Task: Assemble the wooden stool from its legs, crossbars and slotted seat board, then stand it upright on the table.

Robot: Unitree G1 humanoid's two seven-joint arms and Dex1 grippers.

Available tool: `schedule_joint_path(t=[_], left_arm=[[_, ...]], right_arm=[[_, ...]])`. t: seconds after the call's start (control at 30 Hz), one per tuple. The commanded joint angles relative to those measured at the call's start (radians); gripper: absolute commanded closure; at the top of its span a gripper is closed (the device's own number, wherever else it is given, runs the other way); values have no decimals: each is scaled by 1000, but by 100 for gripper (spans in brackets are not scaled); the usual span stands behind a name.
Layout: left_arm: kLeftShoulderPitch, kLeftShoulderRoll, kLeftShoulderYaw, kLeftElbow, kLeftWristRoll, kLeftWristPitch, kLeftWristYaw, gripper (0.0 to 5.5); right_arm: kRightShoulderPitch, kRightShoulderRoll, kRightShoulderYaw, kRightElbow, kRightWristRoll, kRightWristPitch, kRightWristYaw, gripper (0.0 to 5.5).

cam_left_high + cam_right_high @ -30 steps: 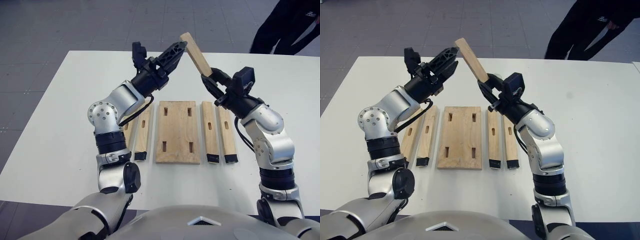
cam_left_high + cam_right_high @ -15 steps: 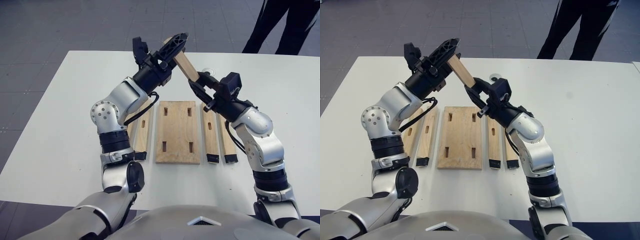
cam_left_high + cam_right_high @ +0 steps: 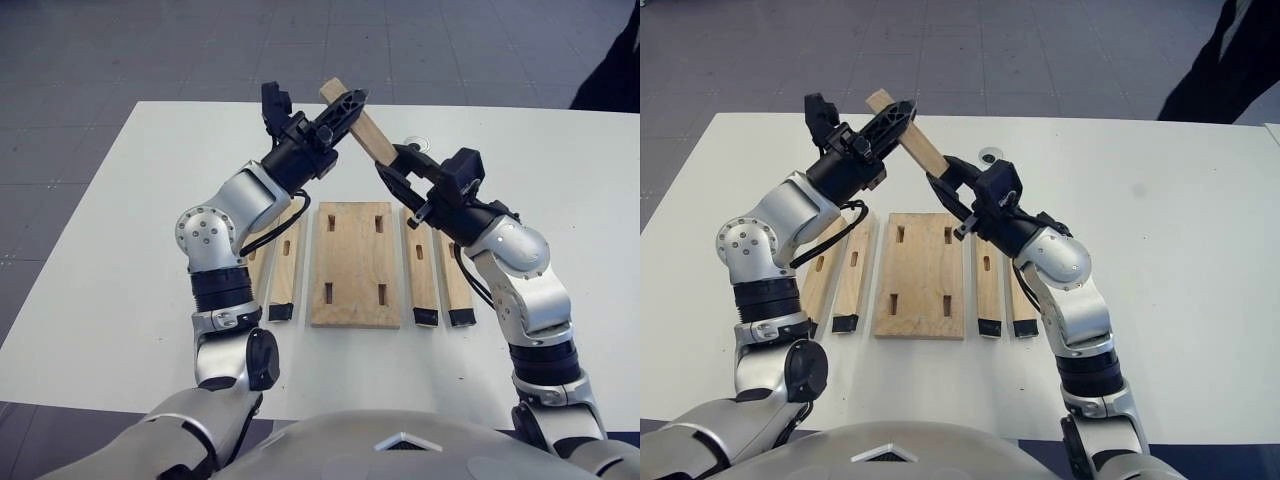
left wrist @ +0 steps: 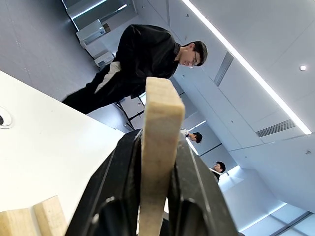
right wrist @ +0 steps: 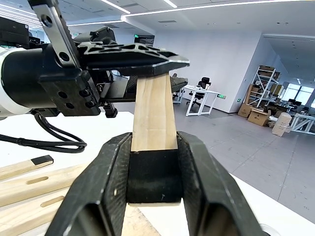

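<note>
**Both grippers on one leg, above the worktop**

Grip: my left gripper [image 3: 346,104] is clamped on the bare upper end of the raised leg [image 3: 371,136]. My right gripper [image 3: 393,161] is clamped on its black-capped lower end. The raised leg hangs tilted in the air over the far half of the worktop [image 3: 110,230].

Surface: white, plain. The seat board [image 3: 354,263] lies flat at the middle with its four slots showing. The left pair of legs [image 3: 285,262] lies just beside one long edge, partly hidden by my left arm. The right pair of legs [image 3: 419,262] lies just beside the other. All run parallel to the board, black caps toward me. A small round fitting [image 3: 988,156] sits in the worktop beyond the board.

Room: grey tiled floor [image 3: 150,40] past the far edge. The right wrist view shows an open hall with white walls, ceiling strip lights [image 5: 187,5], office chairs [image 5: 204,86] and shelving with cardboard boxes [image 5: 266,73].
</note>
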Motion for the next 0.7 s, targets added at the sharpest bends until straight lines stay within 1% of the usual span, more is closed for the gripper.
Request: schedule_joint_path(t=[0.03, 0.27, 0.3, 0.4, 0.5, 0.57, 0.67, 0.7], left_arm=[[-11, 9, 2, 2, 11, -24, -21, 503], [-17, -11, 4, 17, 105, -114, -6, 508], [-20, -12, 7, 21, 113, -119, -8, 508], [-29, -14, 17, 33, 116, -126, -5, 508], [-19, -12, 10, 25, 96, -96, -9, 508], [-1, 21, -23, 0, 140, -84, -34, 508], [42, 127, -77, -45, 284, -128, -76, 508], [61, 153, -66, -66, 321, -151, -66, 508]], right_arm=[[23, -9, 4, 7, -10, 16, -2, 418], [31, -7, 24, -13, -9, 21, -5, 418], [32, -6, 26, -16, -4, 26, -6, 380], [32, -7, 28, -22, 11, 59, -10, 345], [27, -8, 20, -23, 8, 78, -19, 292], [26, -14, 7, -20, -13, 80, -39, 251], [41, -27, -59, -23, 18, 122, -63, 248], [51, -31, -80, -27, 31, 139, -67, 248]])
